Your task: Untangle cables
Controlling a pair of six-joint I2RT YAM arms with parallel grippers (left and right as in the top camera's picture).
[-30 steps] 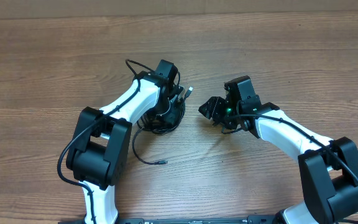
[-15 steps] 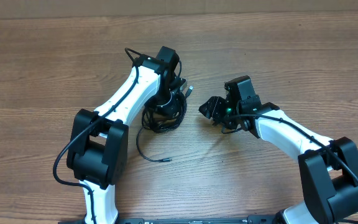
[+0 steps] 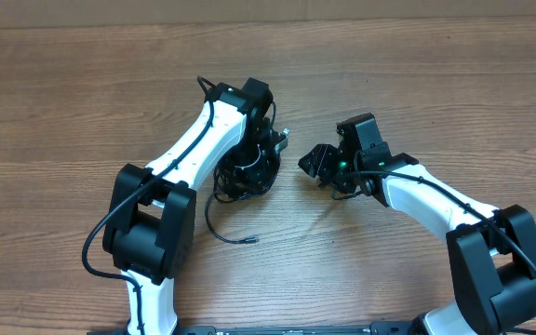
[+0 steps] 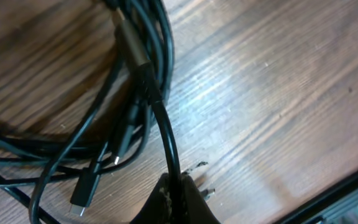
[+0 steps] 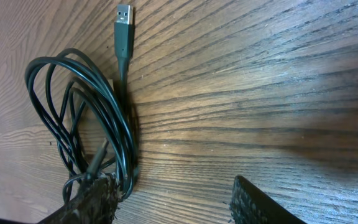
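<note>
The left pincer (image 4: 178, 202), cropped at the bottom edge, seemingly pinches the cables (image 4: 157, 106).

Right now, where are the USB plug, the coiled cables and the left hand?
USB plug (image 5: 123, 14): right wrist view, on its metal tip.
cables (image 5: 120, 124): right wrist view, on the coil's right-side strands.
left hand (image 4: 178, 190): left wrist view, between its fingertips, which pinch one cable.

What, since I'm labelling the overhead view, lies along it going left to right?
Black shoulder block of the left arm → tangled bundle of thin black cables → small silvery plug tip → right end effector, open → black shoulder block of the right arm.
</note>
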